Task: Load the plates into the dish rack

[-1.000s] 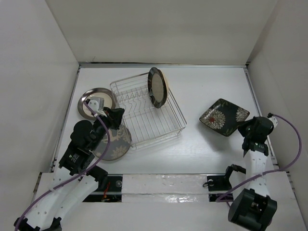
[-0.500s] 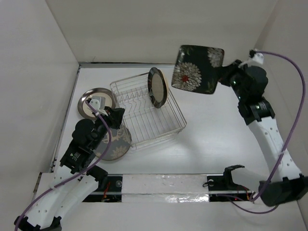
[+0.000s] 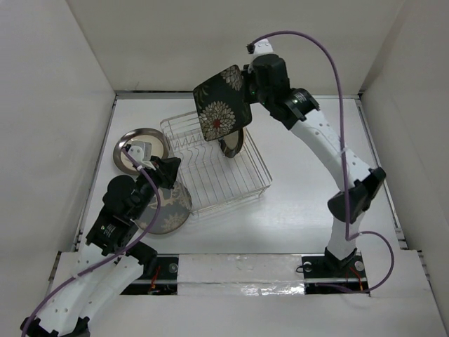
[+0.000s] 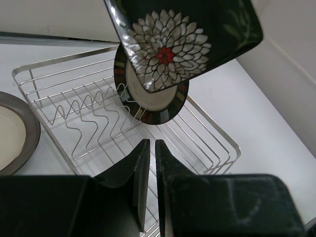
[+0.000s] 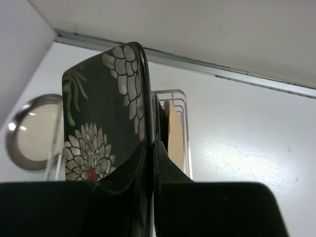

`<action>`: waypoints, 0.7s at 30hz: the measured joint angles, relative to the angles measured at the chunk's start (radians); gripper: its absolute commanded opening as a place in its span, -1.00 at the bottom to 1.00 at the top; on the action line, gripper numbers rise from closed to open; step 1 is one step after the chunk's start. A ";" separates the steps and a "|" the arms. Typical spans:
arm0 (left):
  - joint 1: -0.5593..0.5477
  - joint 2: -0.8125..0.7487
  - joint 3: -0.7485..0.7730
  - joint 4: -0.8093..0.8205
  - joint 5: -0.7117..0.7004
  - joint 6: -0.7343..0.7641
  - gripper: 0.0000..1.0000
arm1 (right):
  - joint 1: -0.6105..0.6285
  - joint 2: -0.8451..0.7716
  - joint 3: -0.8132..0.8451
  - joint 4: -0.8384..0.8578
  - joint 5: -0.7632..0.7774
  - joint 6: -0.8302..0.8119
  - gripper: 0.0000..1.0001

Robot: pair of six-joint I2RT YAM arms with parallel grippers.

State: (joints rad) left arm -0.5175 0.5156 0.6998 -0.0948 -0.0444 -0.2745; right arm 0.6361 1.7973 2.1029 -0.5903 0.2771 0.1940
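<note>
My right gripper (image 3: 245,95) is shut on the edge of the black squarish floral plate (image 3: 220,112) and holds it tilted in the air above the far part of the dish rack (image 3: 242,184). In the right wrist view the gripper (image 5: 150,145) pinches the floral plate's (image 5: 98,123) rim. A round dark-rimmed plate (image 3: 233,145) stands upright in the rack, just behind the floral plate. My left gripper (image 3: 168,172) is shut and empty at the rack's near left side, above a grey patterned plate (image 3: 174,208). A second dark-rimmed plate (image 3: 133,149) lies flat left of the rack. The tan plate stands in the rack.
White walls close in the table on the left, back and right. The left wrist view shows the rack's upright prongs (image 4: 94,116) to the left of the standing plate (image 4: 165,109), under the hanging floral plate (image 4: 168,44).
My right arm has lifted the floral plate off the table at the right and swung it up and left, over the rack. The left arm has not moved.
</note>
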 measured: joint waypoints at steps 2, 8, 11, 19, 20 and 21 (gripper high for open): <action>0.000 -0.003 0.000 0.000 0.000 0.000 -0.85 | 0.013 0.080 0.074 -0.051 0.048 -0.021 -1.00; 0.001 -0.014 0.000 0.001 0.004 0.000 -0.84 | 0.042 0.196 0.130 -0.158 0.222 -0.088 -1.00; 0.002 -0.019 0.000 0.001 0.011 0.000 -0.83 | 0.079 0.241 0.209 -0.196 0.299 -0.127 -1.00; 0.002 -0.035 0.000 0.001 0.019 -0.001 -0.83 | 0.194 0.329 0.357 -0.209 0.515 -0.283 -1.00; 0.002 -0.039 0.000 0.001 0.019 -0.001 -0.82 | 0.208 0.340 0.363 -0.206 0.541 -0.307 -1.00; 0.002 -0.042 0.000 0.001 0.018 -0.001 -0.82 | 0.218 0.352 0.365 -0.201 0.566 -0.335 -1.00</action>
State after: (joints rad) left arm -0.5152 0.4740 0.6998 -0.0940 -0.0261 -0.2752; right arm 0.8539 2.1490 2.4683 -0.7914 0.8436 -0.1406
